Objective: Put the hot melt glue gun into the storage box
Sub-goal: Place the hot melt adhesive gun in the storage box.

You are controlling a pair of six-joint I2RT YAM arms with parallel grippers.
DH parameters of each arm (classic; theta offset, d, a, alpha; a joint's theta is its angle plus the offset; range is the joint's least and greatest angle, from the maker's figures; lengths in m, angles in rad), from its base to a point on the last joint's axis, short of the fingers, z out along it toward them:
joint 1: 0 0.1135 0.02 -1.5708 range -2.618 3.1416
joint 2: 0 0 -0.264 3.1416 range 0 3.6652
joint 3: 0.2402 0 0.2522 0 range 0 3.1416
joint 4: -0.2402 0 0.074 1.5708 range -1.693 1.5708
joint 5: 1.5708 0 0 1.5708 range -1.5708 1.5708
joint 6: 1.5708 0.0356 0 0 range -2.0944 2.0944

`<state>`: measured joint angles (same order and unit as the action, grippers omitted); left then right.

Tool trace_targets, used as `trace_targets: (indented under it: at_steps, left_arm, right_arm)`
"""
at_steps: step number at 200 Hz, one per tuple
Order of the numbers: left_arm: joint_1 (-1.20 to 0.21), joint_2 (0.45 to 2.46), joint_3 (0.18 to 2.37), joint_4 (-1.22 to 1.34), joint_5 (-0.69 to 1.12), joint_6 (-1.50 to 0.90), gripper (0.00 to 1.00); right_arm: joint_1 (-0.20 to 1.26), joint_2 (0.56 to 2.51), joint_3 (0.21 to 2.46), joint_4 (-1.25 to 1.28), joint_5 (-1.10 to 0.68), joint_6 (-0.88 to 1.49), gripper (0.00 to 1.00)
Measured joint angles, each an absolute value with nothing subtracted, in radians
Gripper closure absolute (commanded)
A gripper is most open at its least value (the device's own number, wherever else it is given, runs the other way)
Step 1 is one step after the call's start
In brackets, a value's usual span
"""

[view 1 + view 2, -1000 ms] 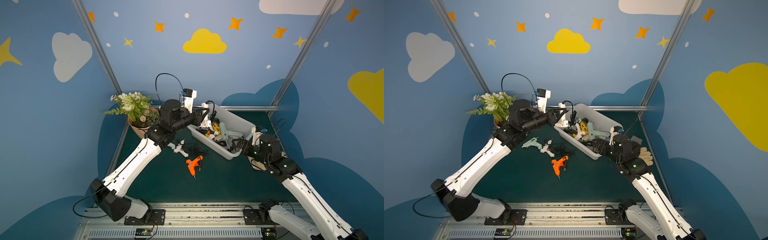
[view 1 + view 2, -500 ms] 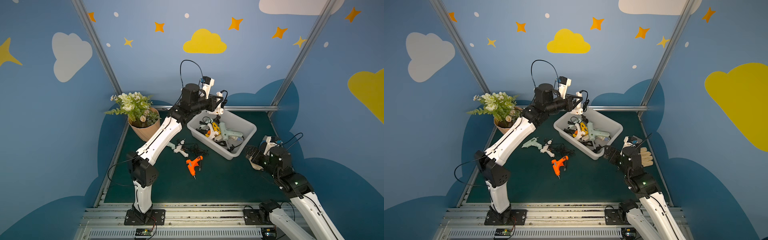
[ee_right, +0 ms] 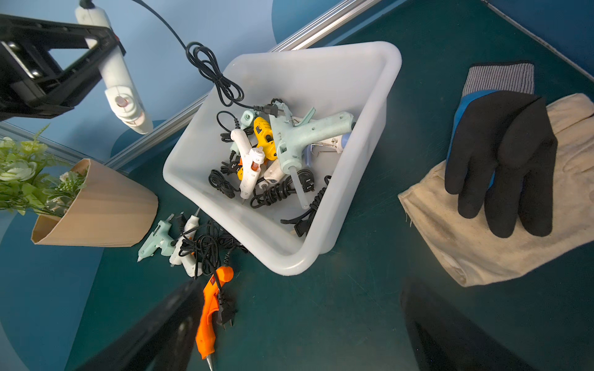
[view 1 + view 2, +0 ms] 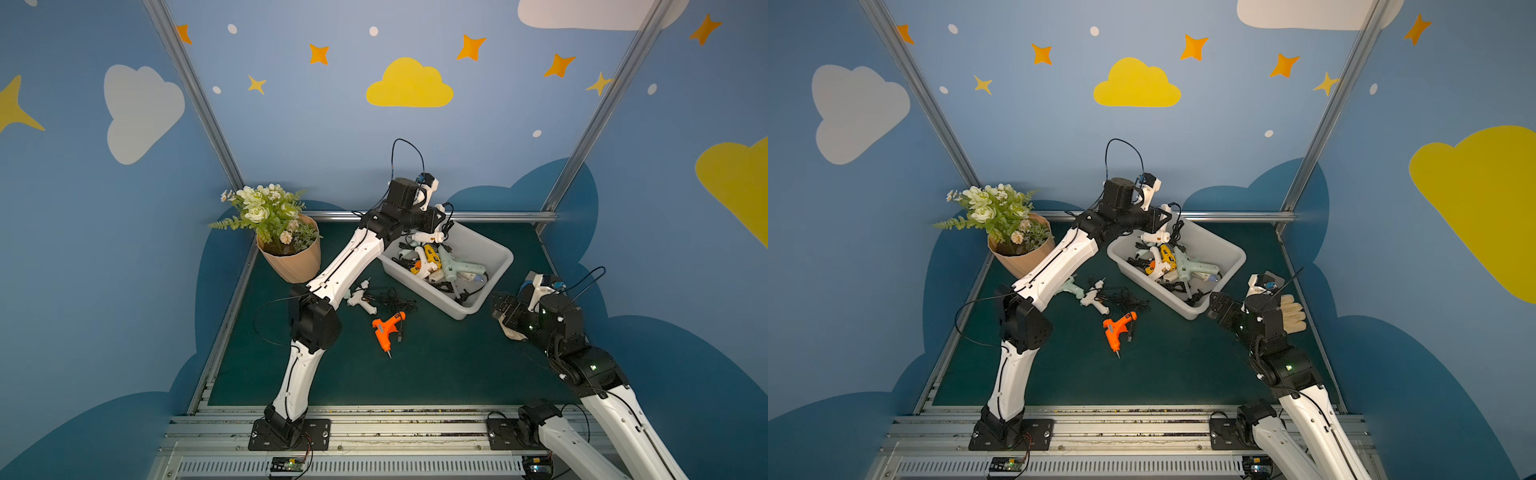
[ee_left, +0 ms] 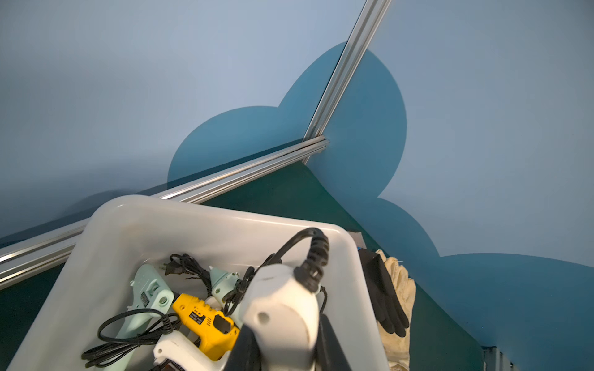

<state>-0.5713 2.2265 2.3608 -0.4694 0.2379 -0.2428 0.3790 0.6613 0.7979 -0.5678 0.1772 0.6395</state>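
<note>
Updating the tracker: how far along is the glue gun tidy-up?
Done: several guns, including the yellow gun and large mint gun, lie in the storage box.
In hand: left gripper holds a white glue gun above the box.
Left: orange gun, small white gun and small mint gun on the mat; right gripper open, empty.

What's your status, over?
Left gripper shut on white glue gun, above storage box. Right gripper open, empty, beside box. Orange glue gun on mat. Nothing blocking.

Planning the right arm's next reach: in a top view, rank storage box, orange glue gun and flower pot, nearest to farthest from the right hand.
1. storage box, its corner just beside the right hand.
2. orange glue gun, lying out in the middle.
3. flower pot, far back-left corner.
</note>
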Motion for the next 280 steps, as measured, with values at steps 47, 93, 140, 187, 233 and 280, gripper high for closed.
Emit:
trace_targets:
  at_steps: [47, 93, 140, 187, 233, 280]
  left_arm:
    - [-0.572, 2.325, 2.461, -0.540, 0.138, -0.167, 0.97]
    - [-0.580, 2.492, 2.636, -0.603, 0.040, -0.091, 0.96]
    - [-0.607, 2.568, 2.644, -0.647, -0.052, -0.020, 0.88]
    - [-0.625, 2.597, 2.645, -0.650, -0.075, 0.022, 0.72]
    - [-0.625, 2.623, 2.646, -0.653, -0.075, 0.040, 0.49]
    - [-0.625, 2.624, 2.646, -0.651, -0.075, 0.039, 0.33]
  right_arm:
    - [0.378, 0.669, 0.798, -0.568, 0.175, 0.640, 0.01]
    - [0.378, 0.677, 0.798, -0.568, 0.162, 0.643, 0.02]
    - [0.378, 0.683, 0.798, -0.574, 0.144, 0.644, 0.02]
    - [0.378, 0.685, 0.798, -0.582, 0.131, 0.649, 0.01]
    - [0.378, 0.699, 0.798, -0.582, 0.122, 0.650, 0.02]
    - [0.378, 0.701, 0.798, -0.582, 0.120, 0.649, 0.02]
